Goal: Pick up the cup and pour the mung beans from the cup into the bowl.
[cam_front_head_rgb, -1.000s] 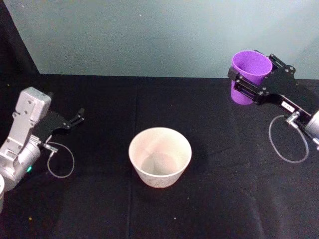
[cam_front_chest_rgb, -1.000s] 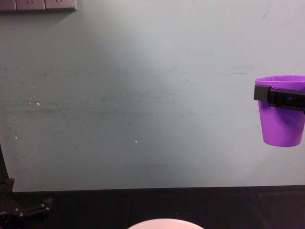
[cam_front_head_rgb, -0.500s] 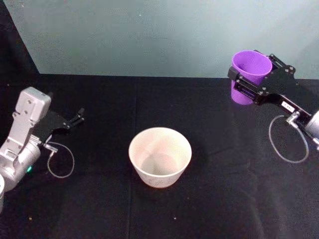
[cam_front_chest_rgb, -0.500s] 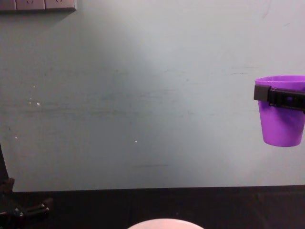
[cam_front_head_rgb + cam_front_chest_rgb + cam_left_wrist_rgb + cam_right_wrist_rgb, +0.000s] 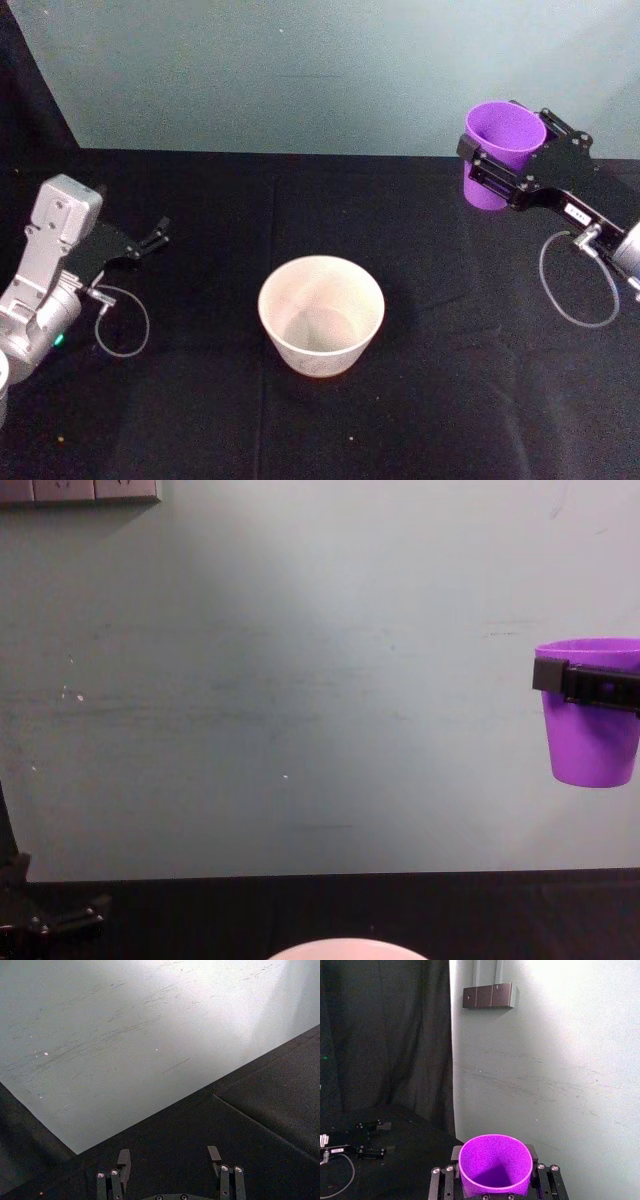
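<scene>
Purple plastic, smooth and tapering: the cup [image 5: 503, 135] is held upright in mid-air, clamped just under its rim by the right tool [image 5: 492, 170]. It hangs above the far right of the black-clothed counter [image 5: 450, 400], well apart from the pale bowl [image 5: 316, 352] standing at the middle. The cup is judged light, stiff and somewhat slippery. The hold beneath the rim, where the wall is widest, is thought the safest place, since the taper would resist a downward slip, though a hard squeeze might flex the thin wall. The left tool [image 5: 155, 235] is parked low at the counter's left side, its fingers spread on nothing. The cup's height above the counter and its level rim are made plain from the chest view, while the sideways gap to the bowl is read from the head view. The cup's mouth is looked into from the right wrist view, where it cannot be told whether beans lie at the bottom.
</scene>
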`<state>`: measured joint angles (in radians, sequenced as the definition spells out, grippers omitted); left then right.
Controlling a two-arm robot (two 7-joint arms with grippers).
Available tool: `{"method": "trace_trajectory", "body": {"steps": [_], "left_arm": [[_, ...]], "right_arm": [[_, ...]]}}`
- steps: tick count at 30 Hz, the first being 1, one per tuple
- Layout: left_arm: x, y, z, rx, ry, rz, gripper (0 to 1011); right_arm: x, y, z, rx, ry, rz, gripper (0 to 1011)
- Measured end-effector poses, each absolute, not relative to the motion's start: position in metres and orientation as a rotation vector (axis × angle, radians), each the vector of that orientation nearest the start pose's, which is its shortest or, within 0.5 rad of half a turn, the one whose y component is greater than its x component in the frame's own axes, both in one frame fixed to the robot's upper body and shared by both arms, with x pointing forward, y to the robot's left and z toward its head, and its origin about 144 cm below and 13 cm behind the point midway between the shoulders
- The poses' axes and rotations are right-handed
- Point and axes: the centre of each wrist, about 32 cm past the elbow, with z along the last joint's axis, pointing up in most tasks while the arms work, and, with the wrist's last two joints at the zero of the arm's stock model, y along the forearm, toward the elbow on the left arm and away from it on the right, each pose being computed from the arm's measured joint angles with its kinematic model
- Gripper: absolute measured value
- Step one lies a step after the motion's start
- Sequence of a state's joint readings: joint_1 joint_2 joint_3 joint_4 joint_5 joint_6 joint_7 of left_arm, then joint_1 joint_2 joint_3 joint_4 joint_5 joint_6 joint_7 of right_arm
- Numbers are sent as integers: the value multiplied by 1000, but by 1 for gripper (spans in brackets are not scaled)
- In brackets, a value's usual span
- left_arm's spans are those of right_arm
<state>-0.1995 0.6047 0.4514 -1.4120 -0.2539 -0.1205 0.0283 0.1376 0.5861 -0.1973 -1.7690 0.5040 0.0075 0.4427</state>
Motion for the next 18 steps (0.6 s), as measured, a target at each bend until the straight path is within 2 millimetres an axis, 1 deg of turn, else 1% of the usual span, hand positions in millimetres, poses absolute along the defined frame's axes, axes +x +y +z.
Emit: {"method": "trace_trajectory", "body": {"steps": [18], "left_arm": [[489,310,1140,304,-285,1248,1000]], "right_arm": [[478,-305,1255,37,-215,-858,755]]}}
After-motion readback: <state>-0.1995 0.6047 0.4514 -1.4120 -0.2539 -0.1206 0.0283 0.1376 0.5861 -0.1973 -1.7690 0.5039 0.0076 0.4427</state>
